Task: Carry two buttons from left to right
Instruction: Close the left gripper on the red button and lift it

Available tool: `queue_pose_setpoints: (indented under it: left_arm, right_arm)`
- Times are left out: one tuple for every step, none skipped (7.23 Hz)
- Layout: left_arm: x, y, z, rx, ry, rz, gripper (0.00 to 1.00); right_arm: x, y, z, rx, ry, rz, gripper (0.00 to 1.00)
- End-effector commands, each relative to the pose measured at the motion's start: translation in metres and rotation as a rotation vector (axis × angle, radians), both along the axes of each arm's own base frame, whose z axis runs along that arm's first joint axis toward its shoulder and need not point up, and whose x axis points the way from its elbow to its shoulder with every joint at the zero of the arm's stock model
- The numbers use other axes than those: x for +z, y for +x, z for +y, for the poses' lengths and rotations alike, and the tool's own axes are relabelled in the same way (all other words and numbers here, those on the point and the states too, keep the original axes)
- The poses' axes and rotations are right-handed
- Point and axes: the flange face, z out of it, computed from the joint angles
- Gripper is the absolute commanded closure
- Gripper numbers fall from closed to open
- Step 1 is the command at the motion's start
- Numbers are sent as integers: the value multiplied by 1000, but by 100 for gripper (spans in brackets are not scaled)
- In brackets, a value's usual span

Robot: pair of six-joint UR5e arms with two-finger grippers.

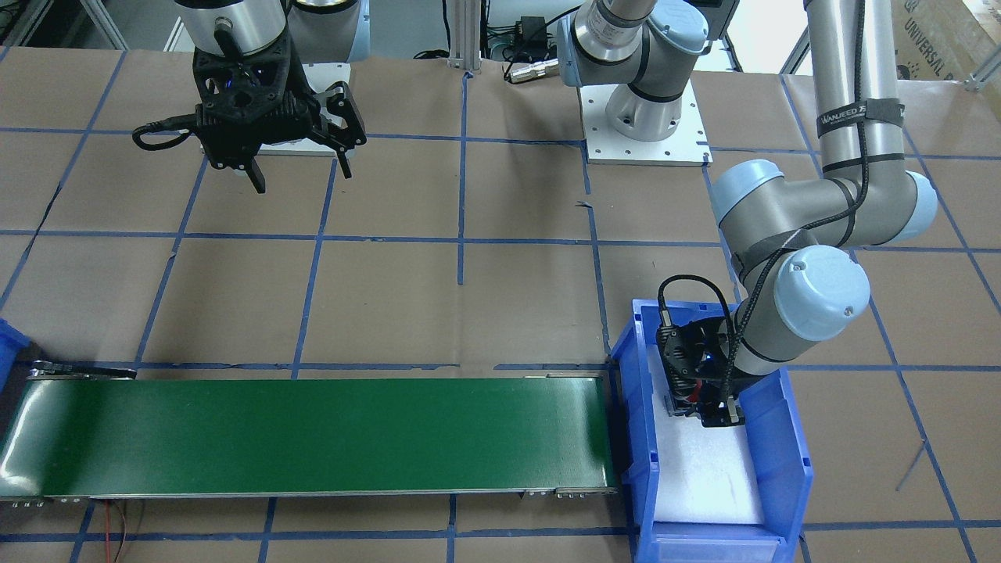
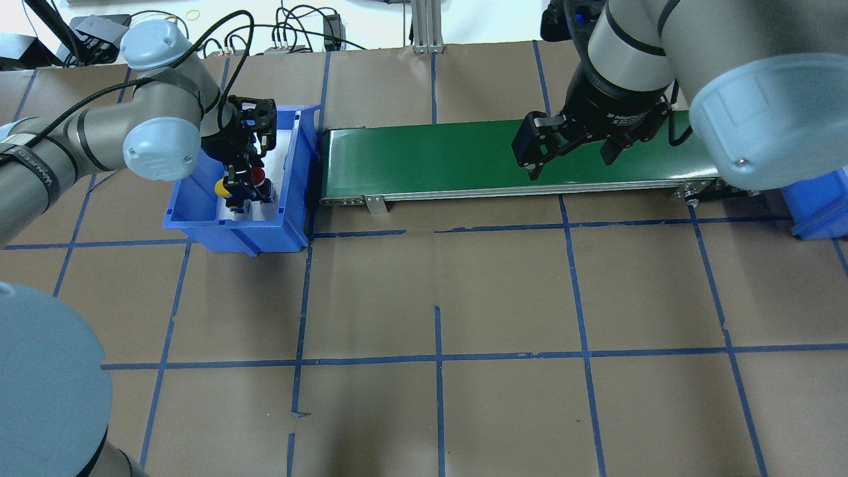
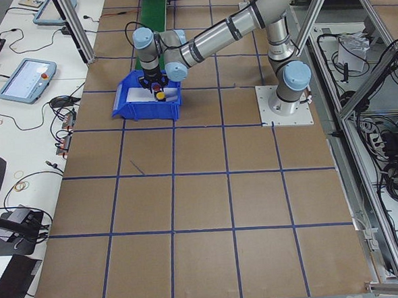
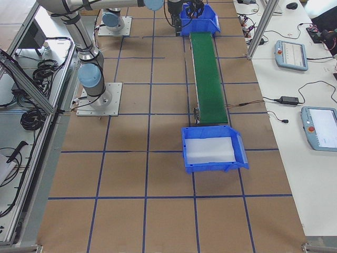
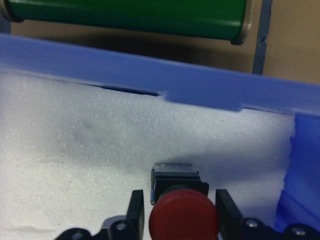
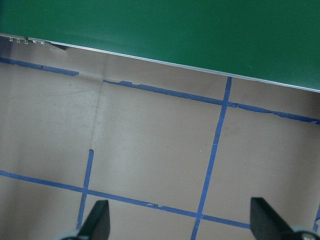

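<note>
one red button (image 5: 183, 218) inside left pincer (image 5: 179, 196), grip unclear; one yellow button (image 2: 225, 187) beside; right pincer (image 2: 571, 167) released.

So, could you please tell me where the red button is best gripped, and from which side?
From straight above, I'd pinch the red button by its square dark base, on two flat opposite faces: it stands upright in the blue bin and the round cap would likely slip. The left gripper straddles it that way.
</note>
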Motion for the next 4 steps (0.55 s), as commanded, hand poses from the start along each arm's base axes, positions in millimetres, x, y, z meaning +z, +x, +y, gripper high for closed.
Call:
queue_pose_setpoints:
  left_arm:
    - [28, 0, 3, 35, -42, -8, 75]
    - [44, 1, 4, 57, -55, -34, 75]
    - [65, -4, 15, 51, -36, -33, 75]
    - [89, -15, 23, 54, -40, -17, 75]
  right_arm:
    - [0, 0, 0, 1, -1, 1, 0]
    - [0, 0, 0, 1, 0, -1, 0]
    - [0, 1, 0, 1, -2, -1, 0]
    - [0, 1, 0, 2, 0, -1, 0]
